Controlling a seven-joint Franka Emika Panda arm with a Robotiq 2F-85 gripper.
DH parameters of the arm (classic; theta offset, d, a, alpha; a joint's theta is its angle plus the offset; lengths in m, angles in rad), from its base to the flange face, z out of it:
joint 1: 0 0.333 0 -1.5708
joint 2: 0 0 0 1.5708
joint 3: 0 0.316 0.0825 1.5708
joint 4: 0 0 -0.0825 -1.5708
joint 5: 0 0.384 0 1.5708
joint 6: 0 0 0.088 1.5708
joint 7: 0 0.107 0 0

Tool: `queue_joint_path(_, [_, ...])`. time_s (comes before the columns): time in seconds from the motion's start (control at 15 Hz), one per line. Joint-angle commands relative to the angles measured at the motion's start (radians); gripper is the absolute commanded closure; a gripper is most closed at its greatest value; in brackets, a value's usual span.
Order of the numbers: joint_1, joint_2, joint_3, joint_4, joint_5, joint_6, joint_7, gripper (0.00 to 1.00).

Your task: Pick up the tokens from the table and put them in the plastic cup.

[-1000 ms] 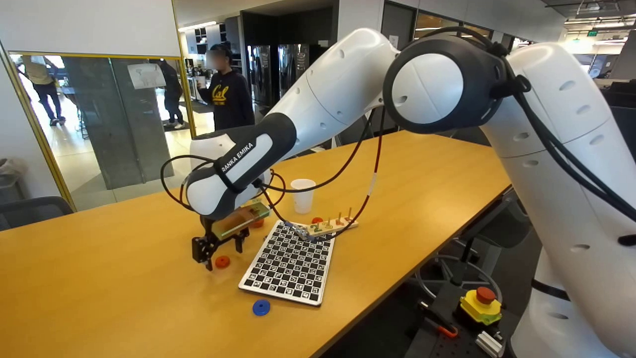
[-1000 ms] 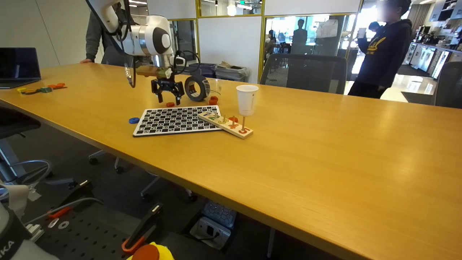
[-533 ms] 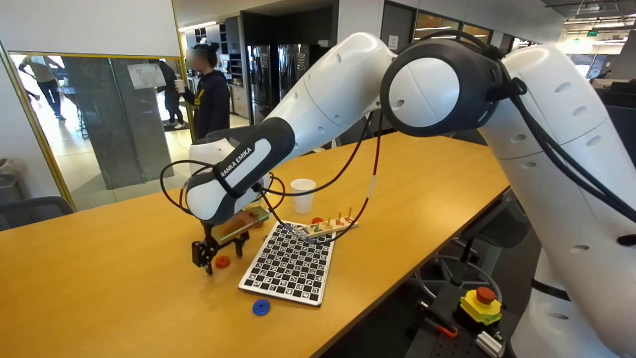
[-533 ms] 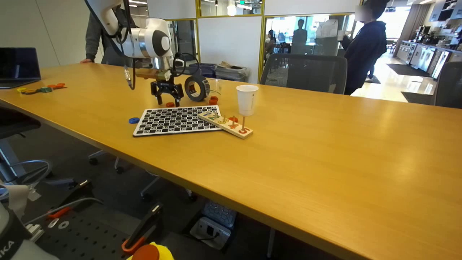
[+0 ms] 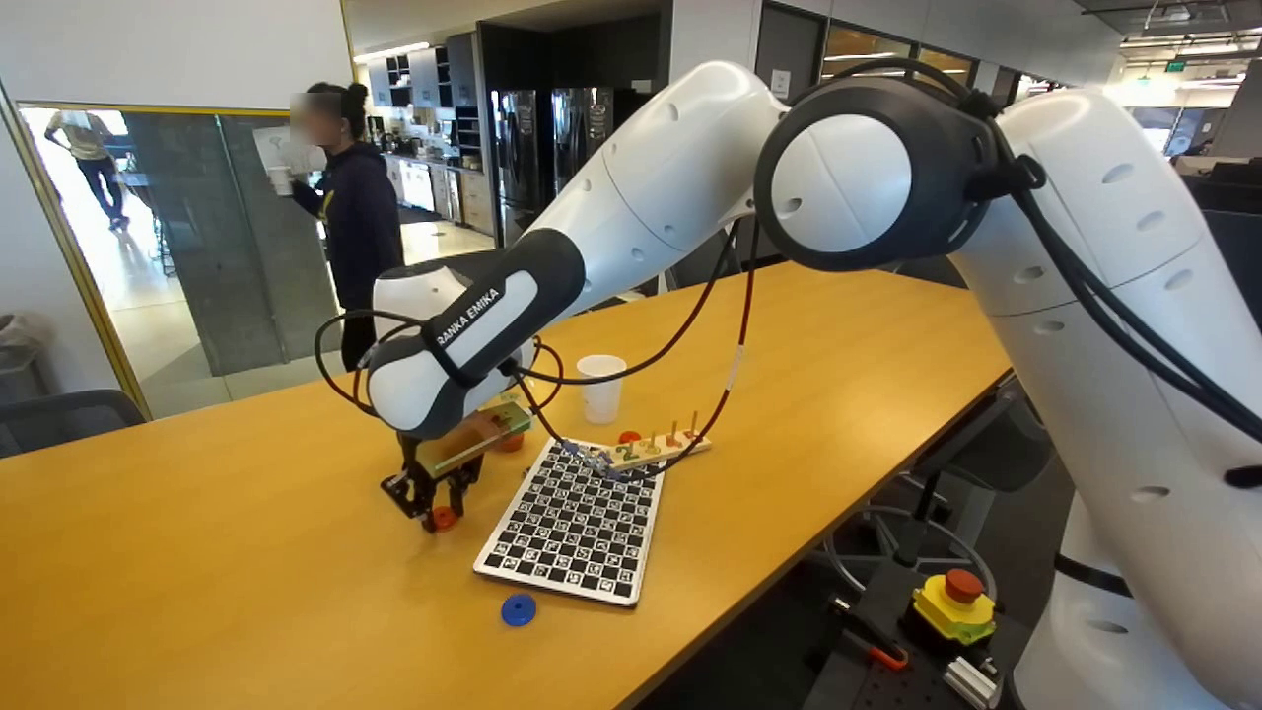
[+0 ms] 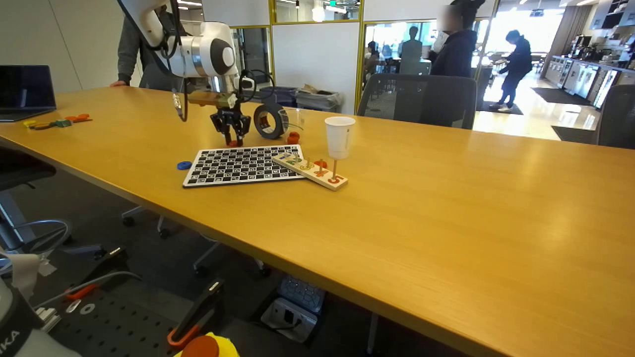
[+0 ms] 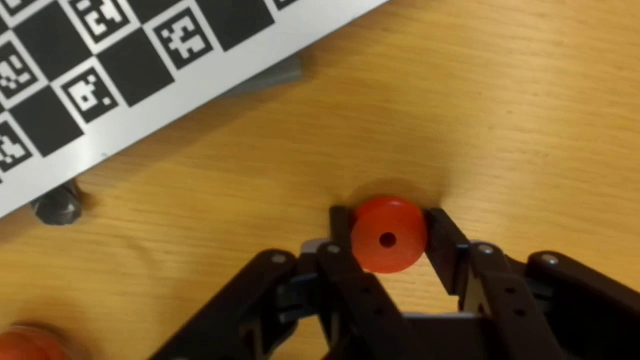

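My gripper [image 7: 389, 220] is closing on a red token [image 7: 385, 257], its fingertips at opposite sides of the disc. In an exterior view this red token [image 5: 446, 517] is low over the table [image 5: 246, 572]; I cannot tell whether it still touches the wood. A blue token [image 5: 519, 609] lies off the checkered board's near corner. Another red token [image 6: 321, 164] sits beside the pegged strip. More red tokens [image 6: 293, 139] are bunched by the tape roll and appear at the wrist view's lower left. The white plastic cup [image 6: 340, 138] stands upright, away from my gripper.
A black-and-white checkered board [image 5: 577, 523] lies beside the gripper. The wooden pegged strip [image 6: 317, 173] overlaps its edge. A black tape roll [image 6: 268, 121] stands upright, with a clear container [image 6: 296, 119] behind it. Tools [image 6: 59, 123] and a laptop [image 6: 25, 91] are farther off.
The jaws stood apart around the red token and are now closing on it. My gripper first lowered slightly, then rose a little. A person in the background walked past.
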Motion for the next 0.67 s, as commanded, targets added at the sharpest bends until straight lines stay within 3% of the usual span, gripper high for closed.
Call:
queue_joint_path(0.0, [0.019,0.006,-0.018,0.013,-0.024,0.020,0.027,0.83])
queue_joint_path(0.6, [-0.002,-0.129,-0.072,0.058,-0.022,-0.090,0.094,0.83])
